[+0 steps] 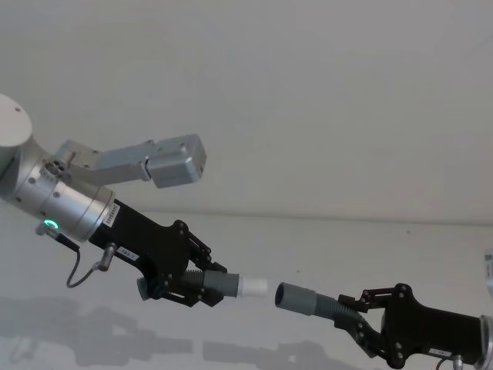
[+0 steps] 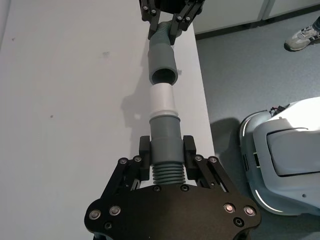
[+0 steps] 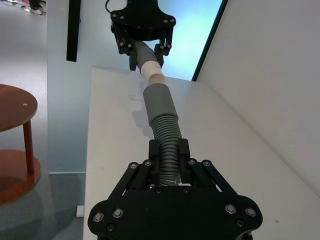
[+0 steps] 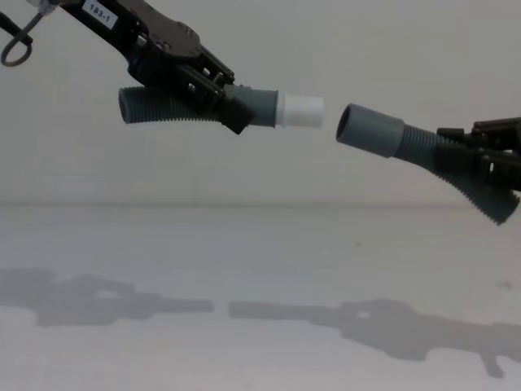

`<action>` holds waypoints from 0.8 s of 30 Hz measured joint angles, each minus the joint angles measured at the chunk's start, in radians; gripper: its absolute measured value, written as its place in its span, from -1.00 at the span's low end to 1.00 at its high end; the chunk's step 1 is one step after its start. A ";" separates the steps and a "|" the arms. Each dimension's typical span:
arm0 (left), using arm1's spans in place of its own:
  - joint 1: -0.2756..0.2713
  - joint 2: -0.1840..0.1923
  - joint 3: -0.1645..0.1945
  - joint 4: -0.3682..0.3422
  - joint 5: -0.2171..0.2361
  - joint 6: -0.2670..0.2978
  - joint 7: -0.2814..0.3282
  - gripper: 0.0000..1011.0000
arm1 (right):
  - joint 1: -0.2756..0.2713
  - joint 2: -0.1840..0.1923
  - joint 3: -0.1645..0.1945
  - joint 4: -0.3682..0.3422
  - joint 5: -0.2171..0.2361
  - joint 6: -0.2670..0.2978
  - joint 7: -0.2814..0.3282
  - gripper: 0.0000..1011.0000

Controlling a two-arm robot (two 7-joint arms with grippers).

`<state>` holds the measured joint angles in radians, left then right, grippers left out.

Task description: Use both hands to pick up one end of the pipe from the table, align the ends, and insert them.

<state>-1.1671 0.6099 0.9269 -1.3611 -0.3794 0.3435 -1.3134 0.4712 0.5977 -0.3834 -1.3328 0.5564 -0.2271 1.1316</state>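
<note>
Both arms were up off the table [image 4: 260, 261] and the two hose pieces hung in the air, end to end! The left gripper [image 1: 187, 284] came in from the left, clenched on the smooth grey collar of its dark grey corrugated hose [image 4: 167, 106], just where the ribs begin. The bent tail of that hose trailed back under the arm, and the white "183-1" label [image 4: 98, 12] sat high on the gripper body in the chest view. Out front, the white tube tip [image 4: 301, 112] pointed across toward the other piece.

On the right, the right gripper [image 1: 362, 320] was grasping the second corrugated hose [image 4: 456, 167] on its ribs, fingers closed around it, with the wide grey cuff [image 4: 368, 130] facing left, mouth open. From the chest view the cuff sat a touch lower than the white tip and angled upward toward it, so the two axes were close but not quite on one line.

A small gap showed between tip and cuff: near each other, not touching, nothing inserted. The left wrist view looked straight down the white tip [image 2: 162, 101] into the dark hollow of the cuff [image 2: 162, 62], and there the two lined up almost end on. Shadows of both arms lay on the off-white surface below.
</note>
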 joint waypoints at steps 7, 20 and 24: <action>-0.008 -0.008 0.010 0.015 -0.002 -0.007 -0.005 -0.30 | 0.008 -0.001 -0.006 0.005 0.005 0.001 0.002 -0.61; -0.022 -0.019 0.027 0.042 -0.005 -0.016 -0.012 -0.30 | 0.021 -0.002 -0.019 0.013 0.015 0.000 0.006 -0.62; -0.026 -0.021 0.032 0.047 -0.005 -0.018 -0.013 -0.30 | 0.024 -0.002 -0.023 0.013 0.018 -0.002 0.008 -0.62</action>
<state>-1.1927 0.5889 0.9587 -1.3137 -0.3845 0.3258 -1.3264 0.4951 0.5960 -0.4065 -1.3195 0.5741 -0.2287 1.1396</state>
